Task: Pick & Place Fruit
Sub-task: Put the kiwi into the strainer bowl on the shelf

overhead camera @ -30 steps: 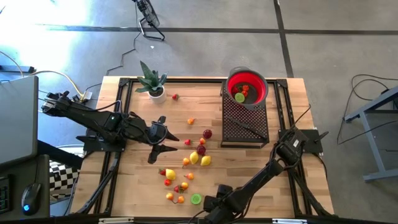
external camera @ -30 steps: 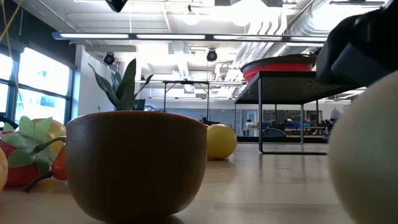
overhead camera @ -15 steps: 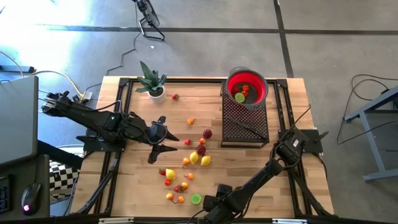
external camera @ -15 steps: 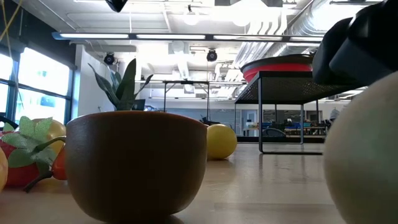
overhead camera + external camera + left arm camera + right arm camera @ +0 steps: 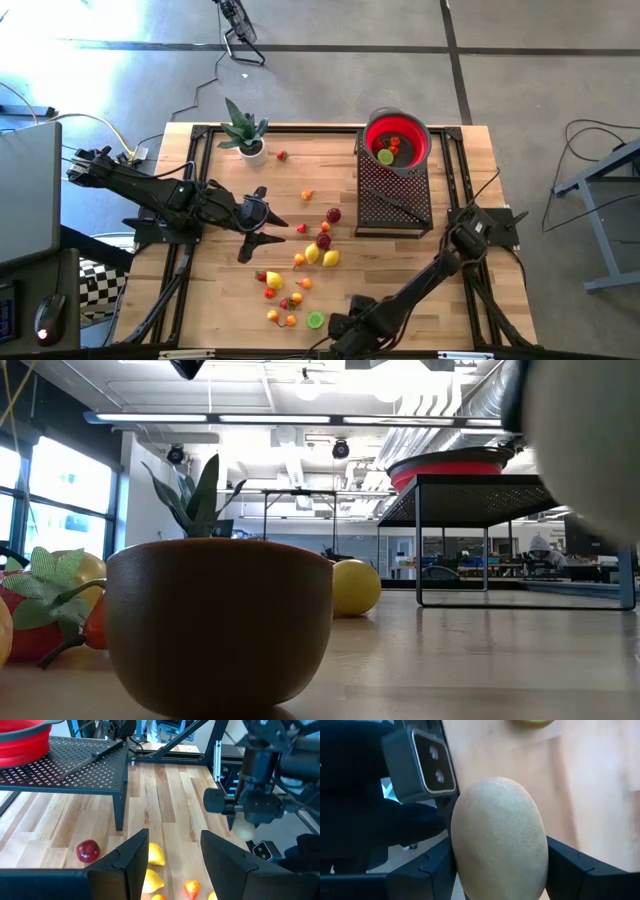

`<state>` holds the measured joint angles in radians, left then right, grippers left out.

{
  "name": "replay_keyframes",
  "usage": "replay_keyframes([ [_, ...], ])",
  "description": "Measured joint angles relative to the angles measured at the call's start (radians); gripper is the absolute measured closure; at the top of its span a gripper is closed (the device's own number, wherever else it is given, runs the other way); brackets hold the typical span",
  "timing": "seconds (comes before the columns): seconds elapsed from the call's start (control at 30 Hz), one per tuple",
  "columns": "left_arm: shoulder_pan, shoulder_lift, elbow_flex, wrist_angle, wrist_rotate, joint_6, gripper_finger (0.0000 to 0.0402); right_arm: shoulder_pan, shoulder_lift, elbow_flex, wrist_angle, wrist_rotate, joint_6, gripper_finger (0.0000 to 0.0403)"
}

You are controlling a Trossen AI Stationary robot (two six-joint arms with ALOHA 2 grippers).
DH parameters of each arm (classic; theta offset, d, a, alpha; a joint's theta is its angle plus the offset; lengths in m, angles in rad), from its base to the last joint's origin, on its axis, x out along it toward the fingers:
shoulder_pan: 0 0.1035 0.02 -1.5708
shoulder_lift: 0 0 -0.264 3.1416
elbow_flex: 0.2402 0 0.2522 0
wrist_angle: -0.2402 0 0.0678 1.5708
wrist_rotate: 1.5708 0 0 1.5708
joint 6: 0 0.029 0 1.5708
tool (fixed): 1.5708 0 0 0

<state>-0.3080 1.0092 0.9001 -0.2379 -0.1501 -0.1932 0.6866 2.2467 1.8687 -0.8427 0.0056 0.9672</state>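
My right gripper (image 5: 497, 870) fingers are grasping a tan oval fruit (image 5: 497, 837), lifted off the desk (image 5: 210, 300). Left gripper (image 5: 170, 865), fingers parted and empty, waits. Next I'd carry the fruit to the red bowl (image 5: 398, 141)

overhead looks straight down; low sits level, close behind brown fruit half; both share red bowl (image 5: 397, 138).

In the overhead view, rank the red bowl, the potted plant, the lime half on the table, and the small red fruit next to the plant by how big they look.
1. red bowl
2. potted plant, a bit smaller across its leaves
3. lime half
4. small red fruit
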Motion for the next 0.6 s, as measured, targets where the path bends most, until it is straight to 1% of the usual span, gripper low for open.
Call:
replay_keyframes([
  [0.13,0.0,0.0,0.0,0.002,-0.001,0.0,0.0227,-0.014,-0.062,0.0,-0.06,0.042,-0.004,0.0181],
  [0.6,0.0,0.0,0.0,0.003,-0.003,0.005,0.0227,-0.078,-0.297,0.0,-0.284,0.262,-0.032,0.0179],
])
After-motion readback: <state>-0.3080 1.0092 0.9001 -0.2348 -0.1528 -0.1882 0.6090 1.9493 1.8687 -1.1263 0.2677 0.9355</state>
